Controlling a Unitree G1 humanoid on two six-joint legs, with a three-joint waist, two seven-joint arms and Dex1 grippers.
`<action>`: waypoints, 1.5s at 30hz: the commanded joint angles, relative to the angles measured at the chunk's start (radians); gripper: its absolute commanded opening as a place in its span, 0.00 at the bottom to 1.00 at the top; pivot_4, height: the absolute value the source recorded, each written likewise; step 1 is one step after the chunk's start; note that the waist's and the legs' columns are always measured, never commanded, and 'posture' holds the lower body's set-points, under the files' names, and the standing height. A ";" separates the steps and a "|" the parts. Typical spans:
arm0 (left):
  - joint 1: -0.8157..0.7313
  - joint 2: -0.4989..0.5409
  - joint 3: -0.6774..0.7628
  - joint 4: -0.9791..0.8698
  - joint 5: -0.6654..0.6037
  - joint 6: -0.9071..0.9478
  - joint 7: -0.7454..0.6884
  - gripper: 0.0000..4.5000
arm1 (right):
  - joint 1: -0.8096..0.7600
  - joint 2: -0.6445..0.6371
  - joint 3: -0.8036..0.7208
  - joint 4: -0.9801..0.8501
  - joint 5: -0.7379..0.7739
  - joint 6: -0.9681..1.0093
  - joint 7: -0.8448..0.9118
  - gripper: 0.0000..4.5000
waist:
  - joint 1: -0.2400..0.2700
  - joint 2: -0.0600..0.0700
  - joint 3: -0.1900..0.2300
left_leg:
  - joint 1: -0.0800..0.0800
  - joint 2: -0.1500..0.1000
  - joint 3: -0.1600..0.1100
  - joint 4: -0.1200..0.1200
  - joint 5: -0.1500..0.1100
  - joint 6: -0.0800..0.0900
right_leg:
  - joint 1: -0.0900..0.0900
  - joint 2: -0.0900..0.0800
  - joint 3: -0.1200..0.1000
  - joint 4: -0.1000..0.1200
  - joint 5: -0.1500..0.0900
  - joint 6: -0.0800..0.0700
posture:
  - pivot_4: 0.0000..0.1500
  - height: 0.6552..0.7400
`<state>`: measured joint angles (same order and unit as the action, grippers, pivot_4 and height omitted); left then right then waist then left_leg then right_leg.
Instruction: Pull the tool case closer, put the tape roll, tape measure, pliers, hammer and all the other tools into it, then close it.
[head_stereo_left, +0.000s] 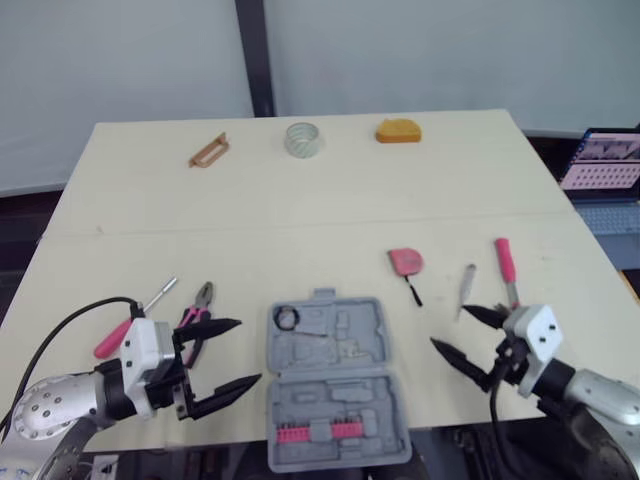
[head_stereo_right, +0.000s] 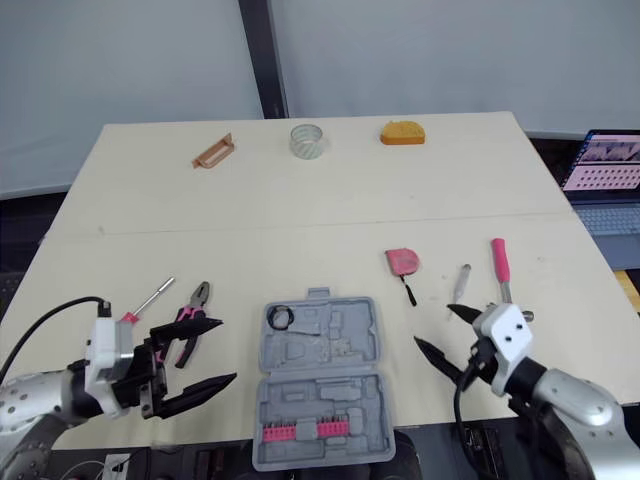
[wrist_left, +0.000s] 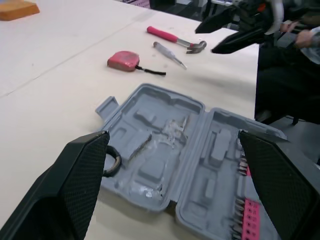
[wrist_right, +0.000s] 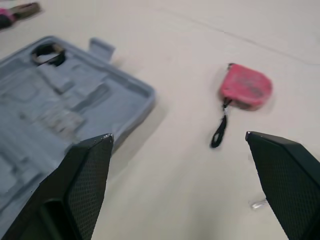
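Two pincers hang low over the near edge of the surface (head_stereo_left: 300, 215), one on either side of the tool case (head_stereo_left: 360, 395). The left pincer (head_stereo_left: 250, 350) and the right pincer (head_stereo_left: 449, 327) both stand wide open, with nothing between their black fingers.

The grey case lies flat and fully opened at the middle of the near edge, its handle tab pointing away from the robot. A black ring (head_stereo_left: 287, 319) sits in the far-left corner of the far half, and a row of pink bits (head_stereo_left: 320, 432) runs across the near half. The other moulded pockets look bare, save for a small clear, shiny piece in the far half.

Left of the case, the pliers (head_stereo_left: 197, 310) with pink grips lie just beside the left pincer's farther finger. A pink-handled screwdriver (head_stereo_left: 135, 320) lies a little further left, its shaft angled away.

Right of the case, the pink tape measure (head_stereo_left: 405, 262) rests on the surface with its black strap trailing toward the near edge. Beyond it to the right lie a slim silvery tool (head_stereo_left: 467, 287) and then the hammer (head_stereo_left: 505, 260). The hammer's pink handle points away, and its head is close to the right pincer.

Well apart from all this, along the far edge, sit a brown handle-shaped piece (head_stereo_left: 209, 151), a clear glass cup (head_stereo_left: 304, 139) and an orange block (head_stereo_left: 398, 131). A laptop (head_stereo_left: 605, 160) stands off the surface to the right.
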<state>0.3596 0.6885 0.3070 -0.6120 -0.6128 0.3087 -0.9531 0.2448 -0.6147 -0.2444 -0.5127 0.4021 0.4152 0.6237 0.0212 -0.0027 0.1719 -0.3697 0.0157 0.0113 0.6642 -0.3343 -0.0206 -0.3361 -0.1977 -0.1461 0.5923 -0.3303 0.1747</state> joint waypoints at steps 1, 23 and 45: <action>-0.008 0.005 -0.028 0.007 0.005 -0.009 -0.012 0.98 | -0.076 0.020 0.030 -0.016 -0.057 0.100 -0.128 1.00 | 0.002 0.000 0.000 | 0.000 0.000 0.000 0.000 0.000 0.000 | 0.000 0.000 0.000 0.000 0.000 0.000 | 1.00 1.00; -0.061 -0.002 -0.062 0.071 0.092 -0.058 0.027 0.98 | -0.534 0.267 0.191 0.398 -0.142 0.398 -0.356 1.00 | -0.001 0.002 0.000 | -0.001 0.000 0.004 0.000 0.000 0.000 | -0.005 0.001 0.004 0.002 0.000 0.000 | 1.00 1.00; -0.044 0.005 -0.043 0.091 0.115 -0.062 0.047 1.00 | -0.586 0.324 0.281 0.546 -0.277 0.295 -0.387 0.03 | -0.022 0.002 0.000 | 0.000 0.000 0.005 -0.001 0.000 0.000 | -0.005 0.001 0.006 0.003 0.000 0.000 | 1.00 1.00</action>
<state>0.3089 0.6867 0.2385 -0.5193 -0.5020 0.2606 -0.9083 -0.3549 -0.2889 0.0411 0.0249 0.1458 0.6974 0.2528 -0.0008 -0.0005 0.1715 -0.3698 0.0162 0.0161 0.6635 -0.3343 -0.0206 -0.3416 -0.1968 -0.1400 0.5954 -0.3303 0.1747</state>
